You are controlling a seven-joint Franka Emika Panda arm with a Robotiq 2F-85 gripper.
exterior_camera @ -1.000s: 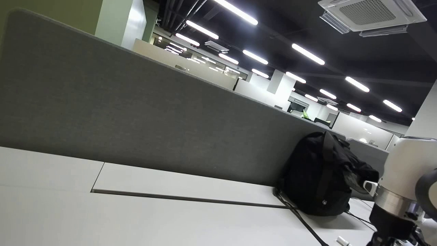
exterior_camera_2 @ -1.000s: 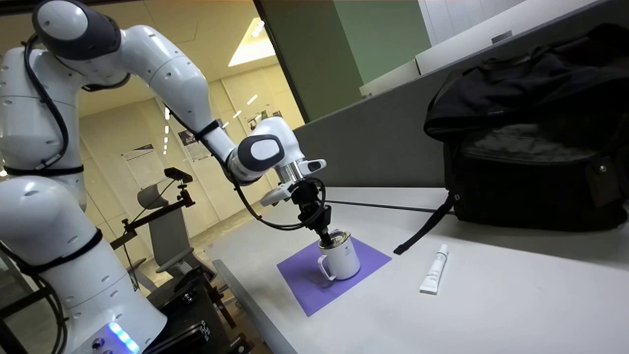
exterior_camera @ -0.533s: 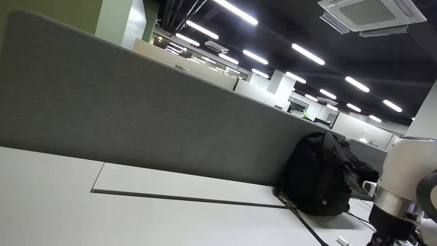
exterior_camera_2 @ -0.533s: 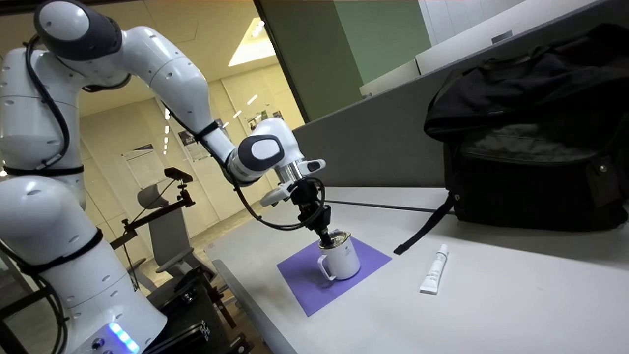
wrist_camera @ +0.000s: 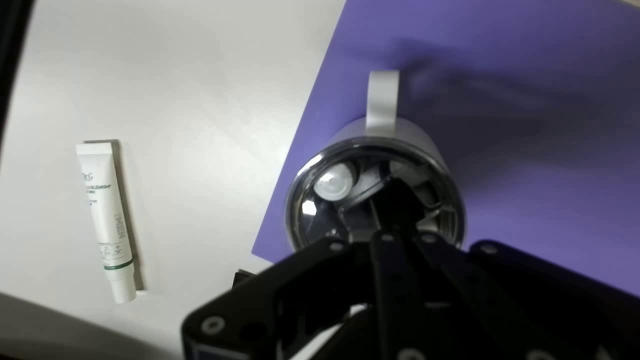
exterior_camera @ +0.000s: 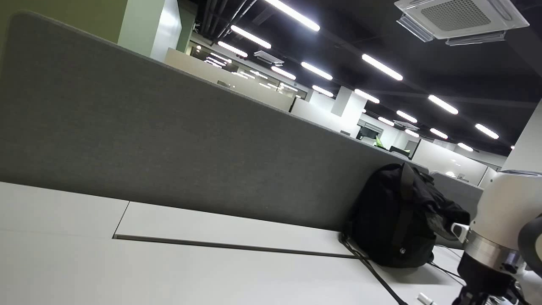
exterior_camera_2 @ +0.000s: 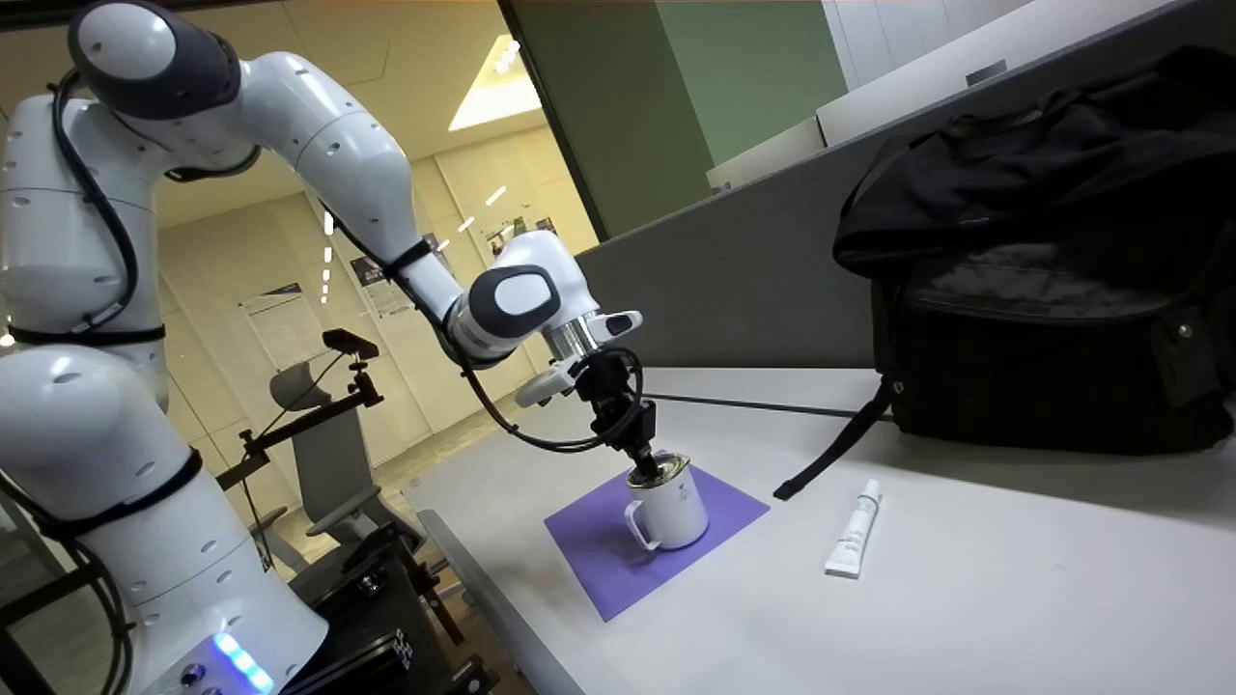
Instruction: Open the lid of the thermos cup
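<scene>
A white cup [exterior_camera_2: 676,516] with a handle stands upright on a purple sheet. Its shiny, partly clear lid [exterior_camera_2: 676,463] sits in the rim. In the wrist view the lid [wrist_camera: 320,220] has a round whitish knob [wrist_camera: 334,182] at one side, and the white handle [wrist_camera: 382,102] points up in the picture. My gripper [exterior_camera_2: 647,471] is tilted with its tips at the top of the lid. In the wrist view the fingertips [wrist_camera: 397,202] are together over the lid, beside the knob. Contact with the lid cannot be told. The cup is out of view in an exterior view.
The purple sheet [exterior_camera_2: 599,569] lies on a white table [exterior_camera_2: 966,598]. A white tube [exterior_camera_2: 855,531] lies beside it; it also shows in the wrist view [wrist_camera: 107,215]. A black backpack [exterior_camera_2: 1043,338] with a strap [exterior_camera_2: 835,449] stands against the grey partition [exterior_camera: 211,148].
My gripper has shifted slightly to the right across the lid in an exterior view. The cup and sheet have not moved.
</scene>
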